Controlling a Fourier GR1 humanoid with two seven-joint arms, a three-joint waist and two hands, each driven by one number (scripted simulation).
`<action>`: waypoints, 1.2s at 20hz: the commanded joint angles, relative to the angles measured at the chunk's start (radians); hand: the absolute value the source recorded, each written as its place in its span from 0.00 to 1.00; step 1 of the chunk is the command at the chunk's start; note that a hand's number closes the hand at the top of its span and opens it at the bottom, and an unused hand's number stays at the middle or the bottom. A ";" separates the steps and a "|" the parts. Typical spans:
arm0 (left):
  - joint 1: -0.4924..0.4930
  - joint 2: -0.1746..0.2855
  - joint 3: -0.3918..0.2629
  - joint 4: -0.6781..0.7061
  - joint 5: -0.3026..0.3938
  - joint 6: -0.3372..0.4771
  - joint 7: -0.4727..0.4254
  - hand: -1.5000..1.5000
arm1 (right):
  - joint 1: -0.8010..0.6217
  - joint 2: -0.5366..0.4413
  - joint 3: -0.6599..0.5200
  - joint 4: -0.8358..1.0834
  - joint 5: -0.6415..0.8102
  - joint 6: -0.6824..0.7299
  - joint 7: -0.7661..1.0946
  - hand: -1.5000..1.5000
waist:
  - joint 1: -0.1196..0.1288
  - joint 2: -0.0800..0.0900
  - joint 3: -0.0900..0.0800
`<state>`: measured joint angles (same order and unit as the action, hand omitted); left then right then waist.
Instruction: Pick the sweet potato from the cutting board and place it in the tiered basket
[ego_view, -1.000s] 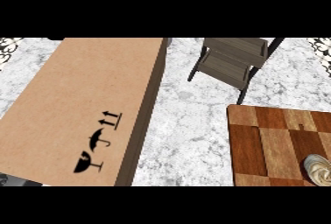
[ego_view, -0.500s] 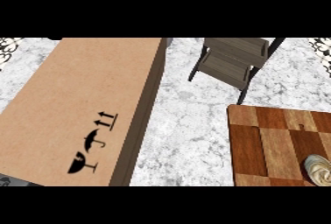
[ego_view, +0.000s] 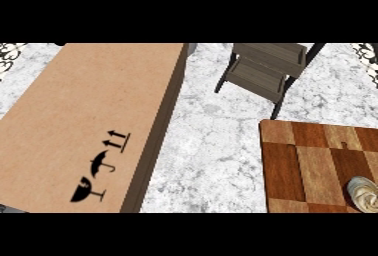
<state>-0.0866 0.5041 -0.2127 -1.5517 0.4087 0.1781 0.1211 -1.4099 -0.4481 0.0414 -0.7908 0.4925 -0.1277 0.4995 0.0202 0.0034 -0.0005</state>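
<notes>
Board at the near right, basket beyond it, no hands in view

What may be the sweet potato (ego_view: 363, 194), a pale ridged lump, lies at the near right of the board (ego_view: 310, 165) and is cut off by the view's edge, so its long axis cannot be told. The basket (ego_view: 266, 70) stands on the tabletop (ego_view: 207, 150) at the far side, just left of the board's line, with a long box (ego_view: 81, 130) filling the left. Neither hand shows, so the state of the fingers cannot be told. Since the lump sits far right, the right hand is likely the nearer one, and the carry would run away and slightly left.
</notes>
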 joint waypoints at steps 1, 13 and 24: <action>0.001 -0.007 0.002 -0.009 -0.017 0.005 0.026 0.50 | 0.016 0.046 -0.070 0.017 -0.034 -0.087 -0.012 0.00 | -0.004 -0.001 0.001; 0.029 -0.034 0.031 0.028 -0.015 -0.034 -0.020 0.50 | -0.025 -0.056 -0.339 -0.057 -0.212 -0.217 0.021 0.00 | -0.016 -0.006 0.001; 0.024 -0.057 0.037 0.012 -0.054 -0.023 0.005 0.50 | 0.050 -0.372 -0.468 -0.059 -0.252 -0.128 0.024 0.00 | -0.025 -0.007 0.001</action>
<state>-0.0706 0.4630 -0.1677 -1.5304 0.3707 0.1488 0.1188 -1.3818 -0.7201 -0.3901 -0.8285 0.2624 -0.3066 0.5022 -0.0017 -0.0012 0.0002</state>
